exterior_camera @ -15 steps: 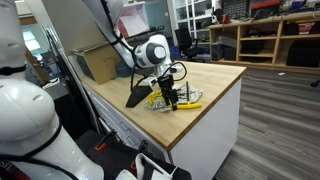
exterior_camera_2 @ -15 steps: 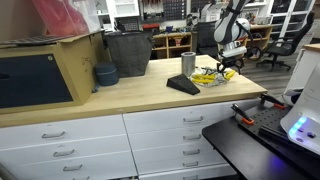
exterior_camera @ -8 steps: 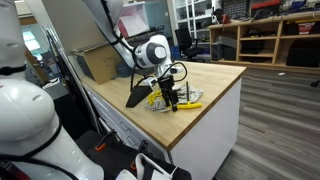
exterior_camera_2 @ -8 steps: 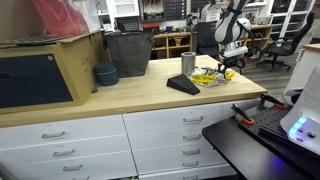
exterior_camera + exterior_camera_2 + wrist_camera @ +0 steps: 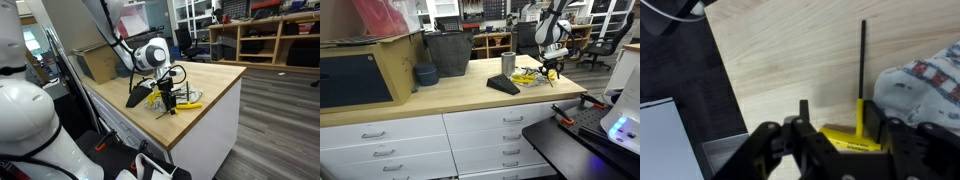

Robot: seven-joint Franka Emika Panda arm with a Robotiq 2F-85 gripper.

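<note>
In the wrist view my gripper (image 5: 837, 112) hangs straight over a yellow T-handled tool (image 5: 845, 141) lying on the wooden counter (image 5: 790, 50). Its thin black shaft (image 5: 862, 60) points away from me. The two fingers straddle the yellow handle, partly closed. A small gap shows on the left side, so I see no grip. A patterned cloth (image 5: 925, 85) lies just to the right of the tool. In both exterior views the gripper (image 5: 171, 103) (image 5: 549, 70) stands low over the yellow items (image 5: 186, 104) (image 5: 527, 76) near the counter's end.
A black wedge-shaped object (image 5: 503, 85) (image 5: 138, 96) lies beside the yellow items, with a metal cup (image 5: 508, 63) behind it. Farther along stand a blue bowl (image 5: 426, 74), a dark bin (image 5: 447, 53) and a cardboard box (image 5: 360, 75). The counter edge (image 5: 205, 125) is close.
The jaws have narrowed around the yellow handle. The arm itself has barely moved, dipping slightly toward the counter.
</note>
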